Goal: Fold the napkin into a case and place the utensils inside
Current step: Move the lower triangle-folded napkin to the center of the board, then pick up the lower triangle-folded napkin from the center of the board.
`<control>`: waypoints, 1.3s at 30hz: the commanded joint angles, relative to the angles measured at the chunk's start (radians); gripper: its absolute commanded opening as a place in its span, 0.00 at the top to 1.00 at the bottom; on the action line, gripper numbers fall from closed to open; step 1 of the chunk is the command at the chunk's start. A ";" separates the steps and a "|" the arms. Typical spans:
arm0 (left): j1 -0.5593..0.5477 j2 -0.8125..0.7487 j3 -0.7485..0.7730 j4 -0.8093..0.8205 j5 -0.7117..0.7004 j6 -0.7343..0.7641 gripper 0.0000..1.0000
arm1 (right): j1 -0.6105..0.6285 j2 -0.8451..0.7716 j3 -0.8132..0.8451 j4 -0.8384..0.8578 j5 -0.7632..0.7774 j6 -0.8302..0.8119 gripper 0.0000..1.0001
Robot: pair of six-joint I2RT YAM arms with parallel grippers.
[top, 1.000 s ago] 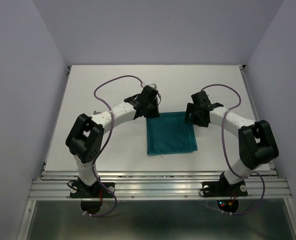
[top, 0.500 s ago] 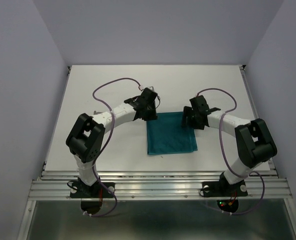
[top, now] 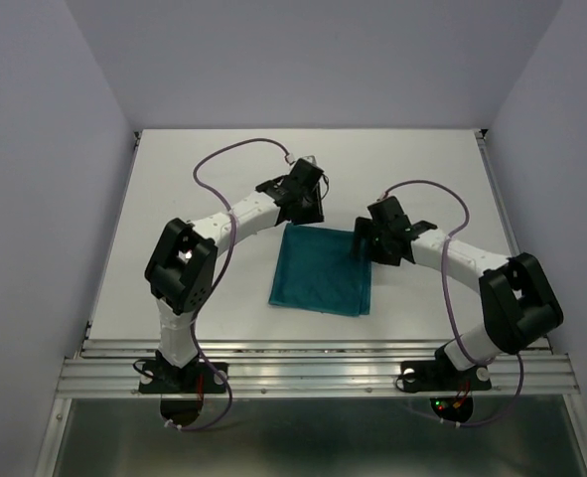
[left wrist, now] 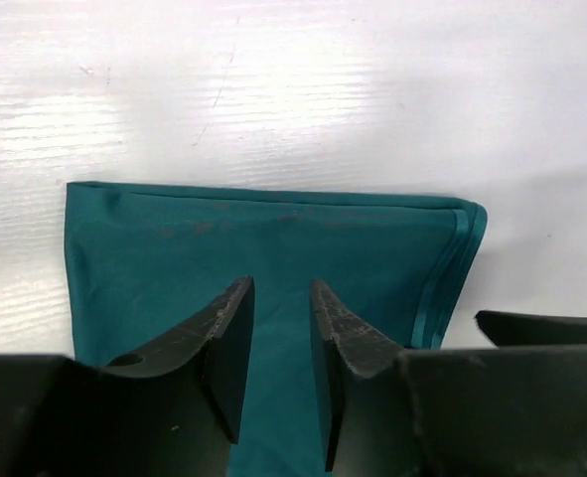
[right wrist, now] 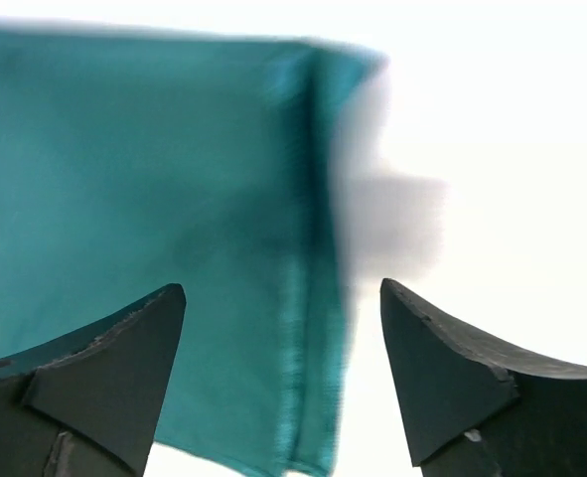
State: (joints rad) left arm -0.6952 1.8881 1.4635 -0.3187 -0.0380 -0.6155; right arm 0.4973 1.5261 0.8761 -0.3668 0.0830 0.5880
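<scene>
Two grippers hover at the far corners of the folded napkin (top: 318, 270), mid-way across the table (top: 442, 169): left gripper (left wrist: 280, 298) narrowly parted, right gripper (right wrist: 281, 288) spread wide, both empty. Pinching only the top layer could skew the fold.

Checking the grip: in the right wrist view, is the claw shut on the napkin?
No, the right claw stands wide open, and the napkin lies below its fingers, not pinched between them.

The teal napkin (right wrist: 144, 199) fills the upper left and centre, slightly blurred, its layered edge running down mid-frame. White worktop (right wrist: 512, 149) lies right. The right hand (right wrist: 281, 288) gapes wide, one dark finger in each lower corner.
</scene>
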 commanded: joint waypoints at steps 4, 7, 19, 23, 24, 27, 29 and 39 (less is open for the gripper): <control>-0.070 0.072 0.179 -0.097 -0.074 0.033 0.52 | -0.217 -0.125 -0.029 -0.067 0.152 0.003 0.12; -0.110 0.133 0.274 -0.140 -0.094 0.034 0.45 | -0.295 -0.164 -0.058 -0.072 0.136 0.018 0.12; -0.250 0.477 0.767 -0.395 -0.211 0.034 0.22 | -0.433 -0.116 -0.124 -0.004 0.037 0.032 0.10; -0.262 0.491 0.762 -0.367 -0.232 0.019 0.22 | -0.471 -0.118 -0.152 0.008 0.011 0.018 0.09; -0.270 0.497 0.767 -0.359 -0.237 0.032 0.22 | -0.483 -0.119 -0.155 0.012 0.005 0.013 0.09; -0.285 0.529 0.804 -0.364 -0.261 0.051 0.22 | -0.483 -0.132 -0.160 0.011 0.000 0.004 0.09; -0.287 0.554 0.822 -0.365 -0.261 0.056 0.23 | -0.483 -0.139 -0.161 0.012 0.001 0.001 0.09; -0.287 0.617 0.867 -0.404 -0.352 0.063 0.32 | -0.493 -0.123 -0.172 0.037 -0.032 0.001 0.08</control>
State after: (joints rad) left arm -0.9752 2.5061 2.2715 -0.6846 -0.3199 -0.5713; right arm 0.0124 1.4120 0.7223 -0.3798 0.0799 0.5980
